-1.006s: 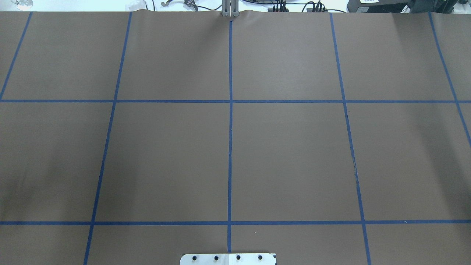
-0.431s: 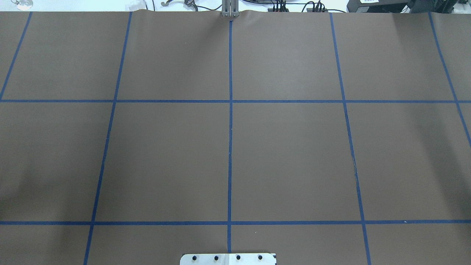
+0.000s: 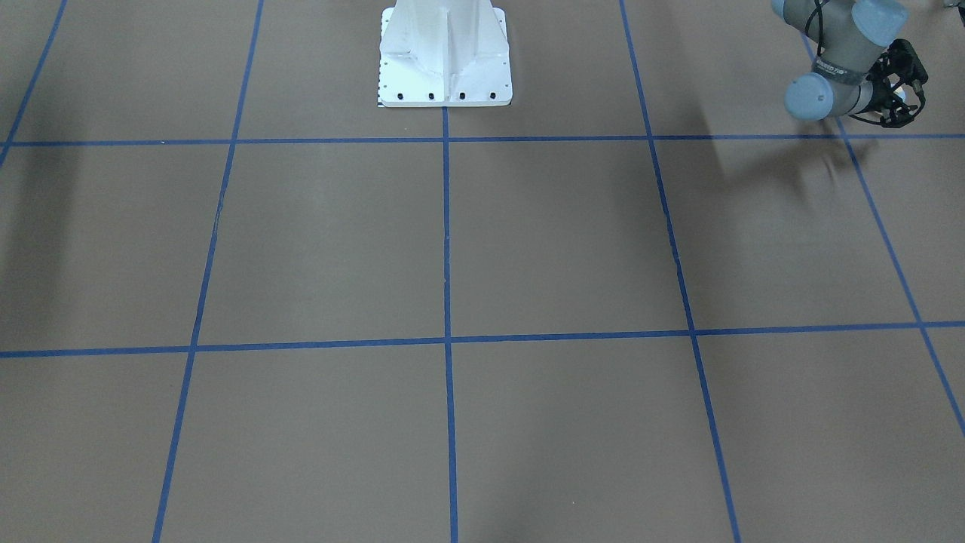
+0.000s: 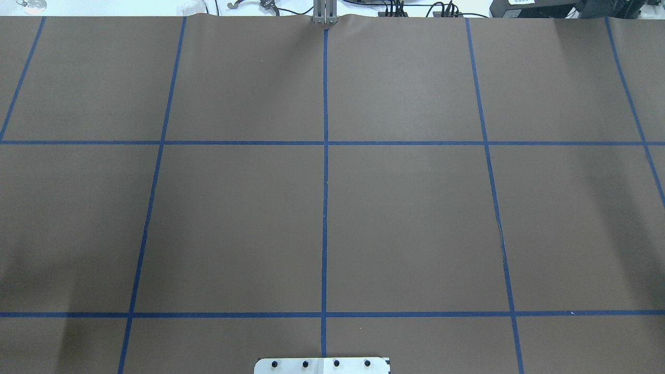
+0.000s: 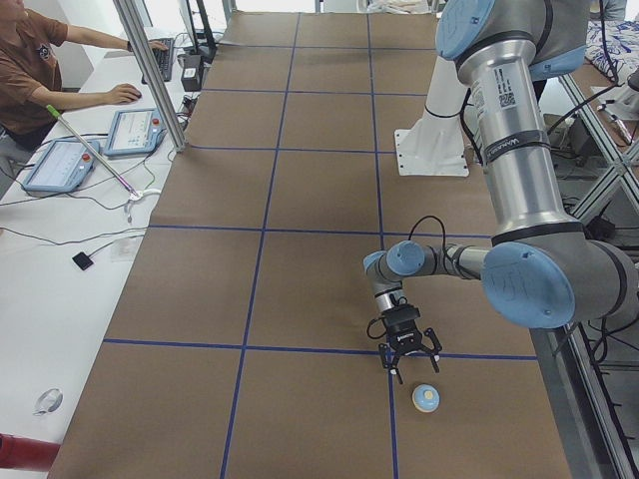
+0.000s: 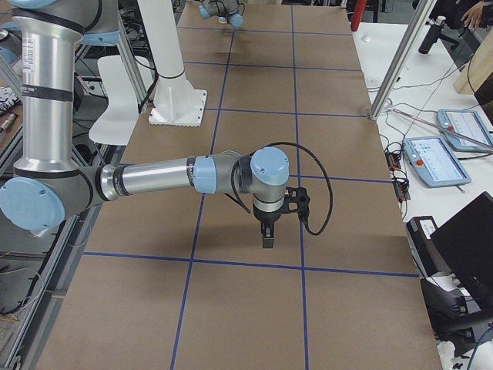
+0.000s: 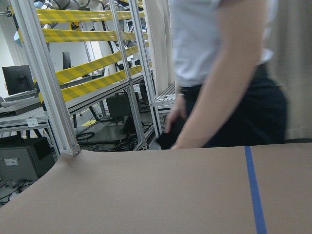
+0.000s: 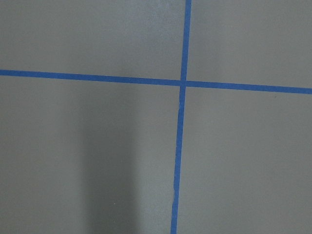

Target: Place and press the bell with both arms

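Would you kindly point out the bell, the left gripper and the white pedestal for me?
bell (image 5: pixel 426 397), exterior left view, on the cream button atop its dome.
left gripper (image 5: pixel 416 370), exterior left view, midway between its fingertips.
white pedestal (image 3: pixel 445 53), exterior front-facing view, on its upright front face.

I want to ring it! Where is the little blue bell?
In the left side view, the bell sits on the table at its near end, beside a blue tape line, near the left gripper.

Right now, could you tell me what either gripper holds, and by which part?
Nothing seems held: the light-blue dome-shaped bell sits on the brown table, apart from the left gripper; the right gripper looks empty.
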Tool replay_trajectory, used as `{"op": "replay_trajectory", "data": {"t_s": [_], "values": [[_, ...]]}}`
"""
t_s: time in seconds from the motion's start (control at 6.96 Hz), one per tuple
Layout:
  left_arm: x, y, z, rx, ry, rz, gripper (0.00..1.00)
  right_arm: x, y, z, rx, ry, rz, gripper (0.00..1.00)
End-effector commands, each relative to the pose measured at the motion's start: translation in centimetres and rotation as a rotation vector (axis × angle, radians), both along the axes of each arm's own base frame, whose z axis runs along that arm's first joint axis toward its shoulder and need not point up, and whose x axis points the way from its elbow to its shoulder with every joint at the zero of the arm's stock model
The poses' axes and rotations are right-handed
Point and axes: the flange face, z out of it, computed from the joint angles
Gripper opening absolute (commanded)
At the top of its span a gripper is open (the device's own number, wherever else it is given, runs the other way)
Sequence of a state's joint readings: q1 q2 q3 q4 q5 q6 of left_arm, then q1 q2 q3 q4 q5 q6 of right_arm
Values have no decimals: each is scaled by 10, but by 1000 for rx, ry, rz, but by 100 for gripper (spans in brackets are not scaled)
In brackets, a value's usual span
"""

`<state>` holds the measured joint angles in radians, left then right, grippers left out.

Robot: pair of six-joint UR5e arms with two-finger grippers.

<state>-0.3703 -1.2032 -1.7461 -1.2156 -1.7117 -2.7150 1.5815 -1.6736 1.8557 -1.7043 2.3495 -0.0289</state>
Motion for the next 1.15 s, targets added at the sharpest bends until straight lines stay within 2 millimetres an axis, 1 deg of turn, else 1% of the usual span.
{"op": "replay_trajectory", "data": {"t_s": [0.0,0.29,0.57,1.01], "values": [[6,3,15,9,-5,0,100,0,0,-2,3,-4,1,100],[7,5,30,14,-5,-2,100,0,0,-2,3,-4,1,100],[8,11,34,5,-17,-14,100,0,-1,-3,6,-2,1,100],[24,33,33,-20,-16,-17,100,0,-3,-5,9,-2,2,100]]}}
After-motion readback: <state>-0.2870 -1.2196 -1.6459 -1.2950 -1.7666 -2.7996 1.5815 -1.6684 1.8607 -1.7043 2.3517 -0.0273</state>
